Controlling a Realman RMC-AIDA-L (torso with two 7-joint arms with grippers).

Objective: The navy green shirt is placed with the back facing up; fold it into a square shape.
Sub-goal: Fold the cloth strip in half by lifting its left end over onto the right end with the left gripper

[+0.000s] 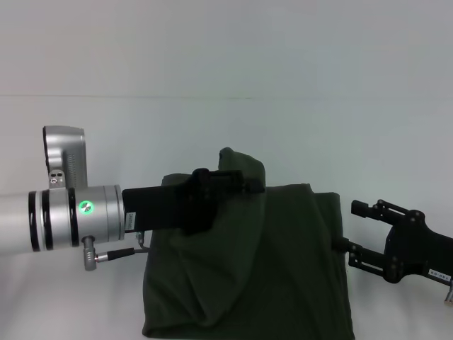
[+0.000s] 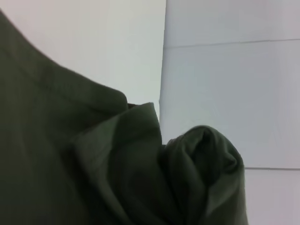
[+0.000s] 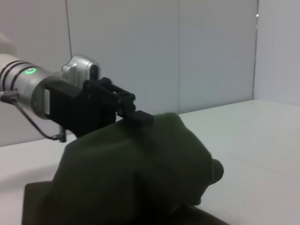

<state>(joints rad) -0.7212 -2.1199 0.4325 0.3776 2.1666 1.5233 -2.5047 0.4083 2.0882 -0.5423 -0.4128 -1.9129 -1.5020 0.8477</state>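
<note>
The navy green shirt (image 1: 272,269) lies bunched on the white table (image 1: 106,312), plain side up, with one part pulled up into a peak. My left gripper (image 1: 244,181) reaches in from the left and is opening at that raised fold near the shirt's far edge. The right wrist view shows the same thing, the left gripper (image 3: 140,116) opening at the top of the lifted shirt (image 3: 131,173). In the left wrist view rumpled shirt cloth (image 2: 70,164) shows against a pale white background. My right gripper (image 1: 356,232) is open just beside the shirt's right edge, with nothing between its fingers.
The white table runs far back to a pale wall (image 1: 226,42). Bare tabletop lies behind the shirt and on both sides of it. The left arm's silver wrist (image 1: 71,216) crosses above the table's left part.
</note>
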